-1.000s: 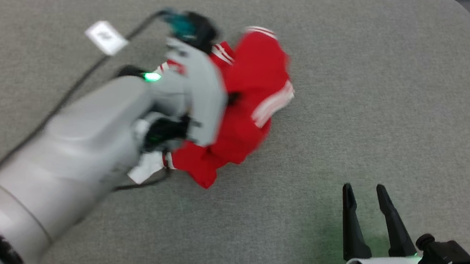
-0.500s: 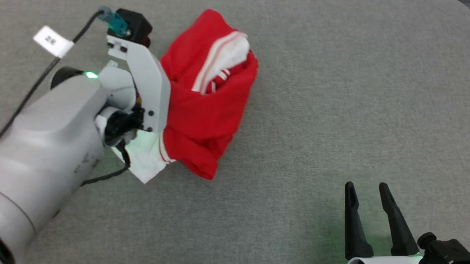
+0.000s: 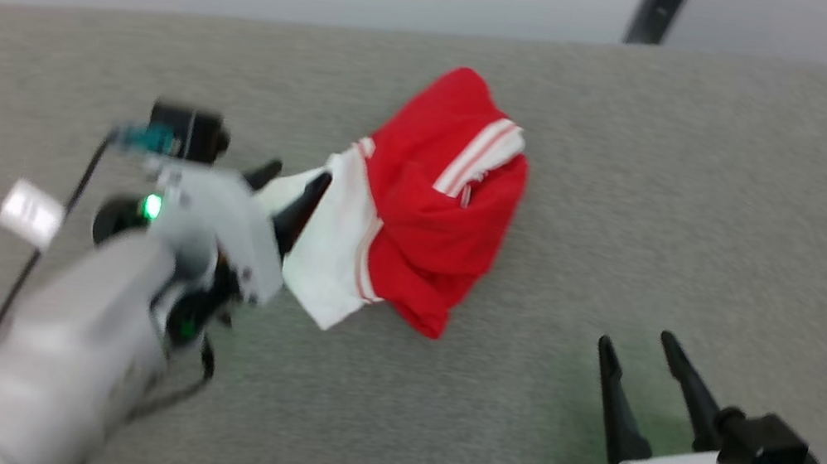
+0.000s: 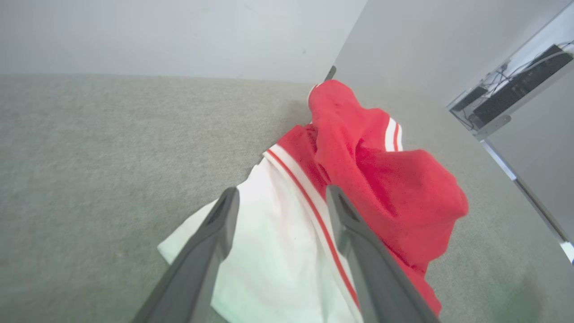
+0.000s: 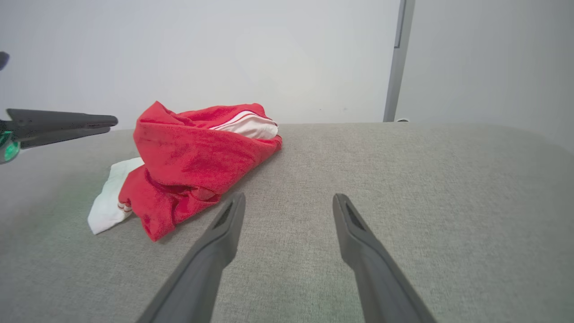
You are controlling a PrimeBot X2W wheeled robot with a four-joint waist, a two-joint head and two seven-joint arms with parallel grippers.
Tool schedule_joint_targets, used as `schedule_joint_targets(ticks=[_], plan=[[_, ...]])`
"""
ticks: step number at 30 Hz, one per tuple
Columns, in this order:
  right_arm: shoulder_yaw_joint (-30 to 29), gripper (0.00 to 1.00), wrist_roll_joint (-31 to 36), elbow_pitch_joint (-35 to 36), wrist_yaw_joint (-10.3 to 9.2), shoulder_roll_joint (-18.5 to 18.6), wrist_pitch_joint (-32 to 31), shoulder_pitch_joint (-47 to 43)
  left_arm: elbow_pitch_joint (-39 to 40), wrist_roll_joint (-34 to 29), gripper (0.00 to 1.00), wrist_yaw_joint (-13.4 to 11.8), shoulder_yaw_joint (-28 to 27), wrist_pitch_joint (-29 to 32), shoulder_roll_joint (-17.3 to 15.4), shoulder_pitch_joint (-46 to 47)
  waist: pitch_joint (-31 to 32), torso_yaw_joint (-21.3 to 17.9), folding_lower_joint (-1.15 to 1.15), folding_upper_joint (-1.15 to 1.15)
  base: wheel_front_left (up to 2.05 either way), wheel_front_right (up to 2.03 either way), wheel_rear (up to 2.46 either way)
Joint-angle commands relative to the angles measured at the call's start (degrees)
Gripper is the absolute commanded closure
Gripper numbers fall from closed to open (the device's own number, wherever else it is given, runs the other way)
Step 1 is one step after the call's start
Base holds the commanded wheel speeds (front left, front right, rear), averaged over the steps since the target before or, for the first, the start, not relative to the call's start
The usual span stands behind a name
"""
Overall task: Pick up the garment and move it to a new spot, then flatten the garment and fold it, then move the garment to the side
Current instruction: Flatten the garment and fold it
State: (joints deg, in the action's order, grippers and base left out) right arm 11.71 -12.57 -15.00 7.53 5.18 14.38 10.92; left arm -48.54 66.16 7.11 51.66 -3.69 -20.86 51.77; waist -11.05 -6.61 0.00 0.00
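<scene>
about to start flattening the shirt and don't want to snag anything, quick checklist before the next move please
1. Left fingers spread, no cloth pinched between them: ok.
2. Right fingers spread and well apart from the shirt: ok.
3. Shirt lying wholly on the table: ok.
4. Shirt flat enough to fold: not ok, it sits in a bunched heap with the white sleeve sticking out.
5. Left fingers clear of the sleeve below them: ok.
6. Which way the print faces: cannot tell.
</scene>
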Motion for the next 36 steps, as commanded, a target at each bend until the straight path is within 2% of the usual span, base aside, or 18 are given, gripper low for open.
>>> schedule_joint_targets(ticks=[1,5,9,14,18,23,28,32,36], plan=[[0.22,0.00,0.01,-0.07,-0.08,0.37,-0.38,1.15,0.86,0.21,0.00,0.22,-0.35,-1.40,-0.15,-1.94,2.17,3.64,0.00,0.00,0.00,0.00,0.00],[0.57,0.00,-1.40,-1.32,-0.08,3.78,-4.62,3.47,6.62,-1.12,0.00,-2.31,-0.99,-8.84,-2.02,-9.41,2.91,8.05,0.00,0.00,0.00,0.00,0.00],[1.57,0.00,-3.63,-2.46,-0.08,7.50,-10.63,7.23,14.31,-3.94,0.00,-7.27,-2.94,-11.36,-3.72,-17.45,3.17,12.13,0.00,0.00,0.00,0.00,0.00],[3.64,0.00,-6.82,-5.25,-0.08,12.39,-19.61,13.64,28.26,-12.30,0.00,-13.98,-12.51,-11.40,-3.52,-29.15,3.00,16.52,0.00,0.00,0.00,0.00,0.00],[6.70,0.00,-10.62,-8.83,-0.08,15.54,-26.60,19.87,37.44,-21.23,0.00,-17.10,-19.09,-11.44,-1.99,-37.36,2.58,19.42,0.00,0.00,0.00,0.00,0.00],[9.73,0.00,-14.95,-14.97,-0.08,18.16,-34.07,27.51,42.21,-28.93,0.00,-16.63,-22.71,-11.45,0.78,-43.26,1.36,22.56,0.00,0.00,0.00,0.00,0.00],[10.51,0.00,-18.16,-22.74,-0.08,18.71,-41.37,34.29,42.87,-33.12,0.00,-15.02,-25.16,-11.45,3.49,-44.91,-0.13,24.46,0.00,0.00,0.00,0.00,0.00],[9.05,0.00,-19.93,-29.99,-0.08,17.41,-47.67,39.42,42.13,-34.81,0.00,-13.51,-26.71,-11.46,5.43,-44.71,-1.79,24.91,0.00,0.00,0.00,0.00,0.00],[8.33,0.00,-18.92,-36.53,-0.07,16.09,-52.28,43.84,41.24,-36.54,0.00,-12.01,-27.85,-11.45,7.32,-44.19,-3.30,25.18,0.00,0.00,0.00,0.00,0.00]])
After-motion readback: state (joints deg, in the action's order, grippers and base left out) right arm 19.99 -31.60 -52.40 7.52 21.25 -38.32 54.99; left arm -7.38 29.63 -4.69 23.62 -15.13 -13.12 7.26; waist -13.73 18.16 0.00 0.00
